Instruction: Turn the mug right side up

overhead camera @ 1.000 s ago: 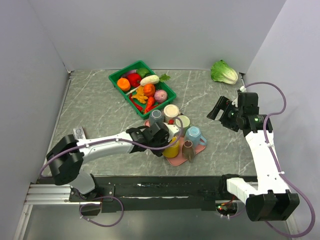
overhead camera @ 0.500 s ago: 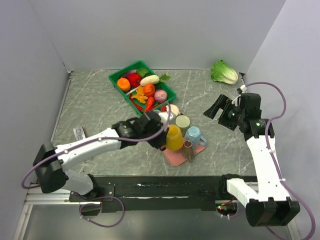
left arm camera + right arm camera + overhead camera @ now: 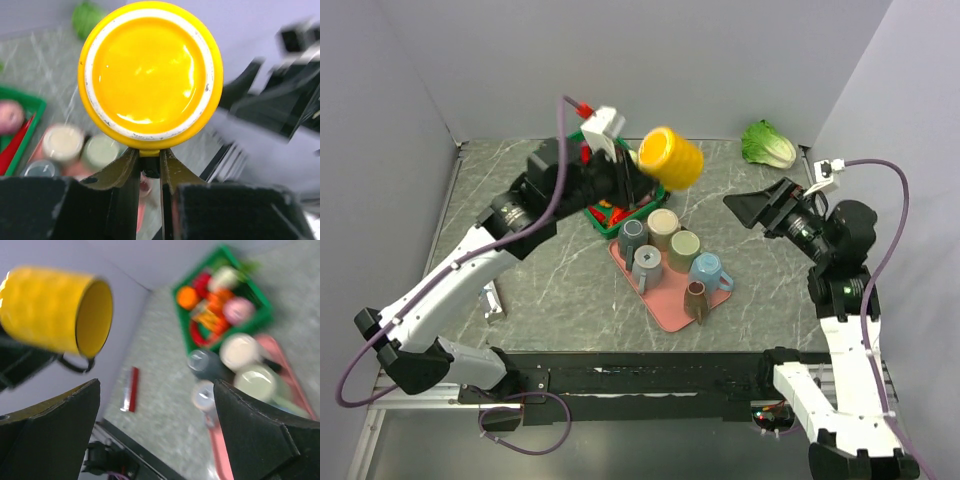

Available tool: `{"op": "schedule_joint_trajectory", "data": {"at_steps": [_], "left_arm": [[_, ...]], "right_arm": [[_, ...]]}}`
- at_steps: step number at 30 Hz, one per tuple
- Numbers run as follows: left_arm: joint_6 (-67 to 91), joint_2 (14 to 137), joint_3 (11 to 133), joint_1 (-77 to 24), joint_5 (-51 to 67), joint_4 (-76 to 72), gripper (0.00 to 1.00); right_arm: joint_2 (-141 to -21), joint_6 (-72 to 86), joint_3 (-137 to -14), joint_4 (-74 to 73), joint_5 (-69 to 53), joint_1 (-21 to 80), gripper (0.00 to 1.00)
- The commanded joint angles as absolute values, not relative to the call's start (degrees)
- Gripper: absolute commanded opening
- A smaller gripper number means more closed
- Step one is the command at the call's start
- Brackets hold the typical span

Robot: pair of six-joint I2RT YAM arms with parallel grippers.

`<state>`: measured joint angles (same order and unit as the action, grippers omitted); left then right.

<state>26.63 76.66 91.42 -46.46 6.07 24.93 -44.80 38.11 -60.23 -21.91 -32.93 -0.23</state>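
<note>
My left gripper holds a yellow mug high over the back of the table. Its fingers are shut on the mug's handle. The mug lies on its side, with its base facing the left wrist camera. Its open mouth points towards the right arm, and the handle hangs below. My right gripper is raised off the table to the mug's right, apart from it. That gripper stands wide open with nothing between its fingers.
A pink tray in the middle carries several upside-down mugs. A green bin of toy produce sits behind it, partly hidden by my left arm. A lettuce lies at the back right. A red and silver object lies at the left.
My left arm has lifted the yellow mug off the tray, swung it up and back, and tipped it onto its side. My right arm has risen and turned towards the mug.
</note>
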Motion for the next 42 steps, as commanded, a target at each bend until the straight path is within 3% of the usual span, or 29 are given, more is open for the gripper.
{"op": "schedule_joint_trajectory", "data": {"at_steps": [1, 11, 17, 24, 32, 35, 36, 37, 38, 42], "left_arm": [[33.6, 76.5, 98.6, -46.5, 4.7, 12.1, 0.01], [42.9, 76.6, 98.1, -45.9, 15.3, -1.1, 0.01], [45.8, 75.1, 95.0, -45.8, 17.1, -5.4, 0.01], [48.0, 74.5, 92.7, -45.6, 18.2, -7.9, 0.01], [48.3, 72.9, 88.3, -45.5, 18.5, -12.0, 0.01], [48.6, 72.3, 86.1, -45.5, 19.2, -14.5, 0.01], [48.6, 72.2, 85.5, -45.6, 19.5, -15.1, 0.01], [48.3, 72.1, 84.4, -45.6, 20.0, -15.8, 0.01], [48.1, 71.9, 83.8, -45.6, 20.4, -16.3, 0.01], [45.8, 72.3, 83.4, -45.6, 20.9, -14.8, 0.02]], "right_arm": [[-44.8, 48.5, -57.1, 3.7, -43.0, 3.1, 0.99], [-54.1, 38.8, -67.5, 11.9, -37.3, 21.8, 0.93], [-55.7, 46.0, -64.0, 26.1, -35.4, 22.0, 0.88], [-57.9, 48.8, -64.8, 30.5, -35.7, 22.1, 0.79], [-57.2, 50.5, -63.5, 30.3, -30.5, 22.5, 0.54], [-57.3, 51.6, -63.4, 29.8, -28.4, 22.6, 0.3], [-57.4, 51.9, -63.6, 29.3, -27.9, 22.6, 0.14], [-57.7, 52.4, -63.9, 28.7, -27.6, 22.6, 0.05], [-57.8, 52.6, -64.3, 28.0, -27.2, 22.6, 0.0], [-58.3, 53.3, -64.4, 27.2, -26.4, 22.5, 0.0]]}}
